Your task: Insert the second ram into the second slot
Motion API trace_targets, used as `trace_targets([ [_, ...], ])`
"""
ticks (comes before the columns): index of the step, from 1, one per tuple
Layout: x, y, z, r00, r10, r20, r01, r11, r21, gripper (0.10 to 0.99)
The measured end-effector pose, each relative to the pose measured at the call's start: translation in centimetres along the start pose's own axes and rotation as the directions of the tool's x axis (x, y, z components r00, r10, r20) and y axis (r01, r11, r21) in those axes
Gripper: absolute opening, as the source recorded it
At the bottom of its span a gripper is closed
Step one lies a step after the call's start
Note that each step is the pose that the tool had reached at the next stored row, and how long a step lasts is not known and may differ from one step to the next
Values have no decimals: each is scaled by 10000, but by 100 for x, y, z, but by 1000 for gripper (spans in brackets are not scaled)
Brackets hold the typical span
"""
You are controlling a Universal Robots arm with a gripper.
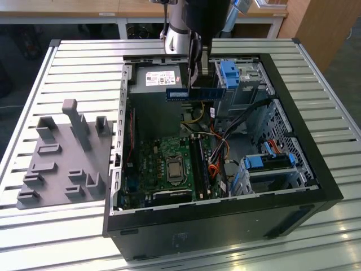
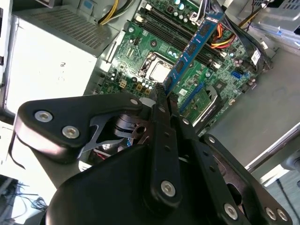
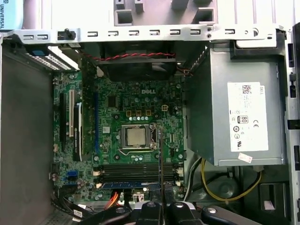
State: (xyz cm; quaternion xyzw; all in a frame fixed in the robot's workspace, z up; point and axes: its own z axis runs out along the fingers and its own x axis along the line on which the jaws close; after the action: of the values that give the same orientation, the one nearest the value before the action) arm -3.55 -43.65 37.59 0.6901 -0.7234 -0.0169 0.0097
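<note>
Our end effector [image 1: 198, 79] is clamped on the second ram [image 1: 189, 94], held high over the open case [image 1: 225, 228], well above the memory slots [image 3: 138, 169]. It seems to lie crosswise to them, though edge-on we cannot be sure; lowered so, it would jam or snag cables [image 1: 215, 167].

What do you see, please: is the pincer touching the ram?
Touching. In the second wrist view the pincer grips the ram, with no gap between them.
</note>
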Motion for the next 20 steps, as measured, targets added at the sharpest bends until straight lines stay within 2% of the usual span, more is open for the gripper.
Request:
trace_targets([
  [8,0,0,0,9975,704,8,-704,9975,7,137],
  [20,0,0,-1,9880,1544,14,-1544,9880,15,137],
])
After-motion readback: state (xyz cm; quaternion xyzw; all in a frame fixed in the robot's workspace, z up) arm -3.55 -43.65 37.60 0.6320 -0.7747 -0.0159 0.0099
